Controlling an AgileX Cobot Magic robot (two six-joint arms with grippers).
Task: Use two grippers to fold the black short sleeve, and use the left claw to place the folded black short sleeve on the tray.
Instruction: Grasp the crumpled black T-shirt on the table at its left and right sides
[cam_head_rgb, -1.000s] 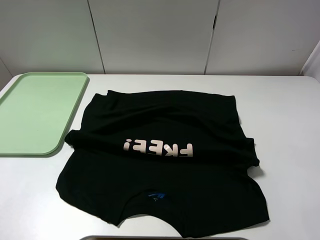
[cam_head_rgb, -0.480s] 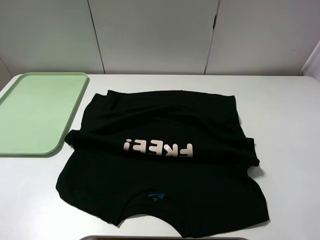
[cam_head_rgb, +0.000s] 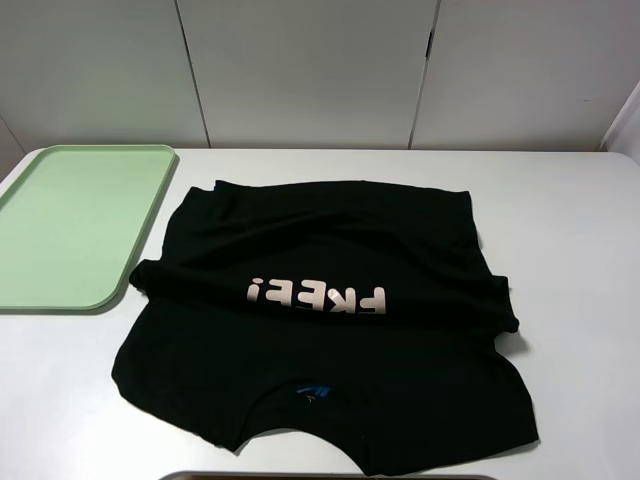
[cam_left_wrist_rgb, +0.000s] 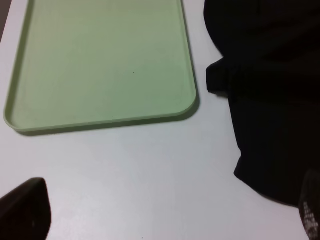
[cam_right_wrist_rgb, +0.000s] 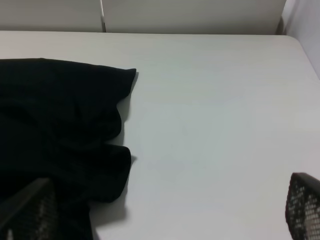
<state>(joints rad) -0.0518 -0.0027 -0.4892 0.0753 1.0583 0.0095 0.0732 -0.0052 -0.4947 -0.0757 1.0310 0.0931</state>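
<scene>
While neither arm has hold of anything, the black short sleeve (cam_head_rgb: 330, 330) lies spread on the white bench (cam_head_rgb: 570, 250), print side up, unfolded and rumpled, with a ridge of slack cloth running across it. Item: pale pink lettering (cam_head_rgb: 317, 296), reading "FREE!", across the shirt's chest. Item: small blue neck label (cam_head_rgb: 312, 391), inside the shirt's collar opening. Item: light green tray (cam_head_rgb: 70, 225), flat on the bench just beside one sleeve of the shirt, a narrow strip of bench between them. Item: left gripper (cam_left_wrist_rgb: 167, 210), released, fingers (cam_left_wrist_rgb: 25, 207) spread wide, on the shirt's tray side, one tip over the shirt's edge. Item: right gripper (cam_right_wrist_rgb: 167, 207), likewise released, fingers (cam_right_wrist_rgb: 304, 202) wide apart, on the side of the shirt away from the tray, one tip over the shirt's sleeve, the other over bare bench.
</scene>
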